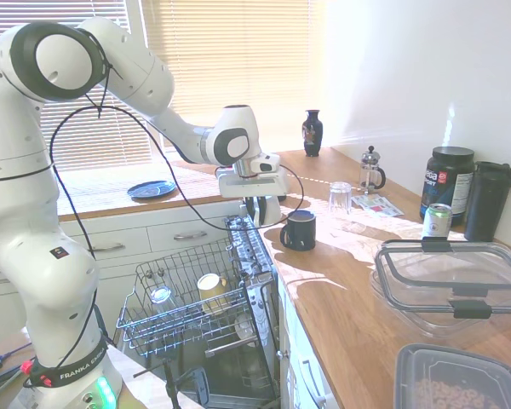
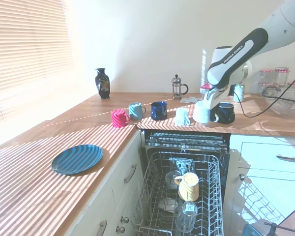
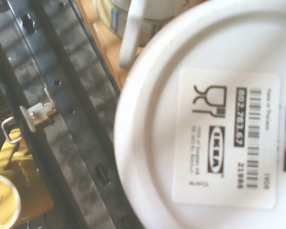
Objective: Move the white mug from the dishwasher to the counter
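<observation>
My gripper fingers are closed on the white mug. The wrist view cuts off the mug's base, and the yellow mug blurs at its edge.

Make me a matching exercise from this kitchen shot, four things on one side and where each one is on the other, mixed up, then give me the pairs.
Things:
1. white mug
2. yellow mug
3. blue plate
4. dark vase

Places:
A. in the dishwasher rack
B. flat on the counter near the window blinds
C. upside down at the counter edge, under the gripper
D. upright at the back corner of the counter by the wall

Pairs: 1-C, 2-A, 3-B, 4-D
</observation>
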`<state>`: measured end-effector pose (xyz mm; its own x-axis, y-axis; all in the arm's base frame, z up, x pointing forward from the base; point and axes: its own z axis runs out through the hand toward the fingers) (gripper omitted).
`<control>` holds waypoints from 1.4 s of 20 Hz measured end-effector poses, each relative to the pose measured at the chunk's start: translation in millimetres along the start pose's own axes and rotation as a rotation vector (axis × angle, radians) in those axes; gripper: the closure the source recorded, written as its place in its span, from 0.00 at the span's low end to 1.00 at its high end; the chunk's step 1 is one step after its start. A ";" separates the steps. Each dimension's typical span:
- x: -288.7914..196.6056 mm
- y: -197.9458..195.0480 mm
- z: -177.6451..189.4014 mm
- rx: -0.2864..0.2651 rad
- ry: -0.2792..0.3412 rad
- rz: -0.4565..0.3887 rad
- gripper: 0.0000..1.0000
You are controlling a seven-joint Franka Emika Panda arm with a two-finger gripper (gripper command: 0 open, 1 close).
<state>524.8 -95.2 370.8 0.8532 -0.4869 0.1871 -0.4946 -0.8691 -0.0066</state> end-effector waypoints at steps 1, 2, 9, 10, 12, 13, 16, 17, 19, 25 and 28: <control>6.8 -2.8 6.6 -0.004 -0.007 0.001 1.00; 13.6 -5.4 12.9 -0.007 -0.013 0.003 1.00; 56.8 19.0 35.6 -0.037 -0.055 0.026 0.00; 60.7 20.2 37.4 -0.034 -0.070 0.028 0.00; 68.4 17.5 37.0 -0.036 -0.091 0.035 0.00; 71.9 16.1 37.0 -0.037 -0.092 0.036 0.00; 76.8 14.2 37.8 -0.039 -0.093 0.035 0.00; 77.0 13.9 37.4 -0.039 -0.092 0.036 0.00; 77.3 12.9 36.8 -0.038 -0.091 0.037 0.00; 79.7 11.9 15.6 -0.025 -0.058 0.046 0.00; 70.6 20.4 -25.0 -0.002 -0.011 0.060 0.00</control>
<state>570.8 -145.1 408.4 0.8237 -0.5392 0.1754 -0.5453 -0.8381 -0.0156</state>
